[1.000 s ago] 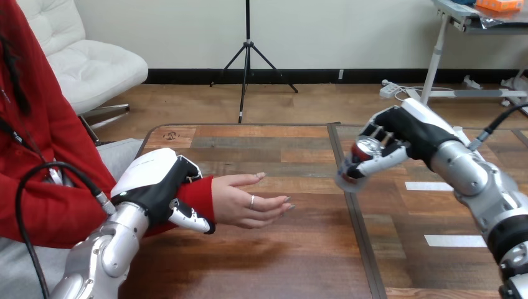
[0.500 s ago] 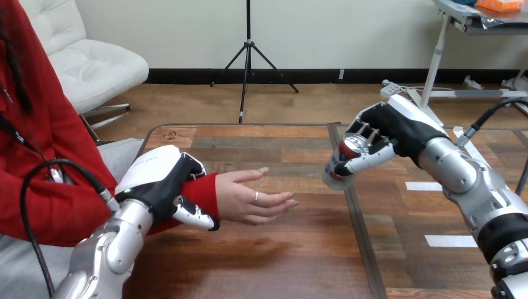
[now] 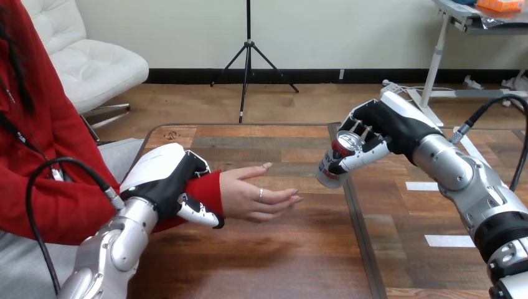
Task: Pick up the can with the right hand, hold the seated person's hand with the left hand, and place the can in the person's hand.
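Early release is risking a dropped can (image 3: 333, 163).
Right hand (image 3: 367, 134) is clamping it near person's hand (image 3: 258, 196); left hand (image 3: 165, 180) is clasping person's wrist (image 3: 208, 193).

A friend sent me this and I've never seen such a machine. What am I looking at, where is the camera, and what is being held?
It is a humanoid robot, seen from a camera on its head looking down across a wooden table, so the two silver arms are its own. A person sits at the left. The left hand is curled round the person's wrist, and the person's hand is held open over the table. The right hand grips a can, tilted in the air, right of the person's fingers and apart from them.
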